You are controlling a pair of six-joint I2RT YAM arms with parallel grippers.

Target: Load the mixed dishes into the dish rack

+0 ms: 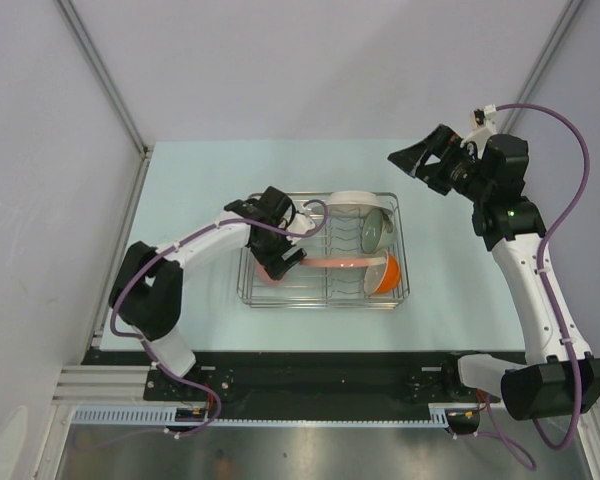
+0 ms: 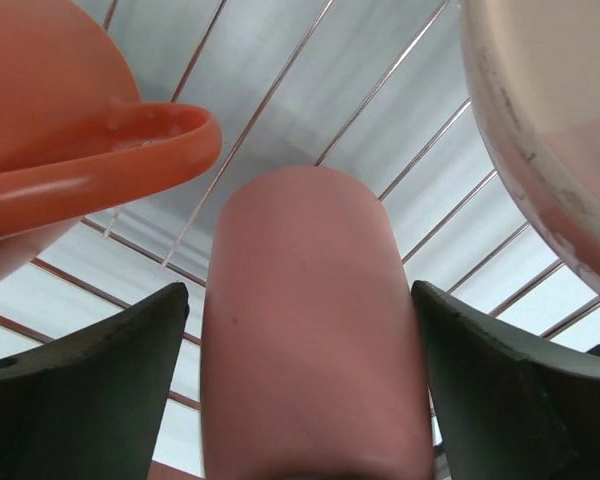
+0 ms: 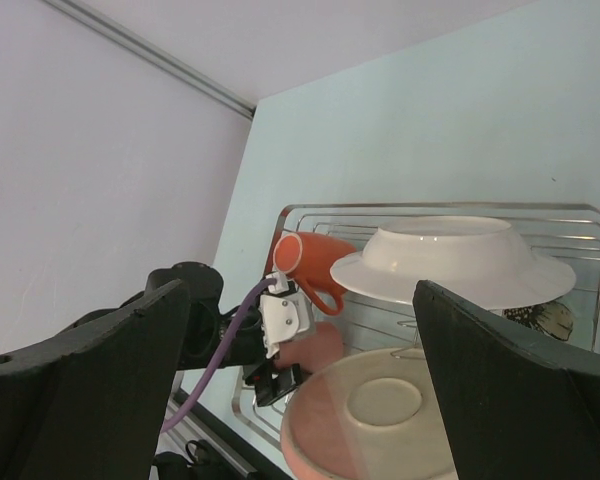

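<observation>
**Pink cup low in the rack's left end**

My left claw point(image 1: 283, 258) reaches into the left end of the rectangular silver wire dish rack point(image 1: 310, 303), which stands on the pale blue-green tabletop point(image 1: 200, 180). Between its dark fingers point(image 2: 90, 390) sits the salmon-pink handleless cup point(image 2: 310, 330), low over the rack's floor wires. My right finger looks to touch the cup's wall. On the other side a thin sliver of rack floor shows between finger and cup, so I am not squeezing it, only straddling it.

Just beside the cup lies the orange handled mug point(image 2: 50, 110), its handle turned toward the cup. The salmon-pink plate point(image 1: 342, 262) stands on edge across the middle of the rack. The white plate point(image 1: 358, 199) is propped along the far side. In the right end, the grey-green bowl point(image 1: 377, 231) is tipped on its side, and the orange bowl with white inside point(image 1: 383, 275) leans nearer to me.

My right claw point(image 1: 412, 155) hangs off to the far right, well apart from the rack. Its fingers are spread wide with nothing between them.
</observation>
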